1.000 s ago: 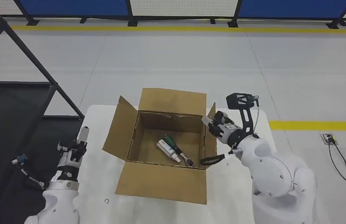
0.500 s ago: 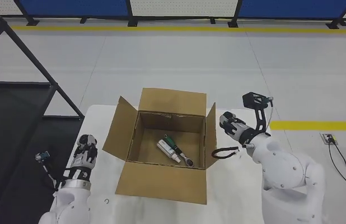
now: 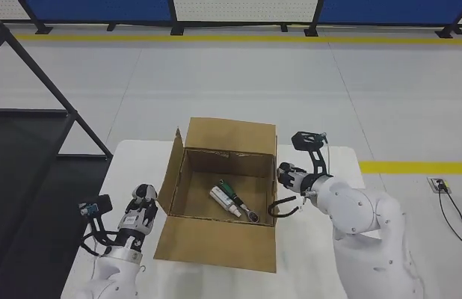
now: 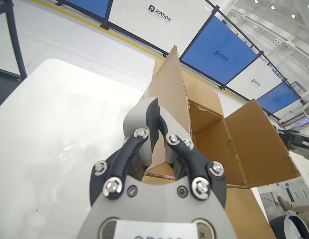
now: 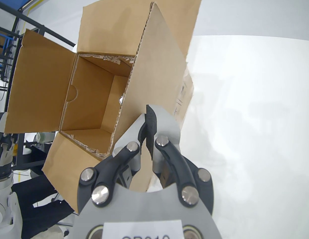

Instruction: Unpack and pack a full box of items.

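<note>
Both arms moved in: left gripper [image 4: 155, 115] tipped left flap [image 4: 169, 88] upright, right gripper [image 5: 147, 118] against right flap [image 5: 154, 63]. Both pinched narrow, likely to push box [image 3: 216, 243] flaps closed.

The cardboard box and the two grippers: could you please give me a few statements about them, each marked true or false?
1. The cardboard box stands open on the table. True.
2. The box is empty. False: a green-capped tube and a metal tool lie on its floor.
3. The left gripper is beside the left flap, outside the box. True.
4. The right gripper reaches down among the items. False: it is outside, at the outer face of the right flap.
5. The far flap covers the opening. False: it is folded back.
</note>
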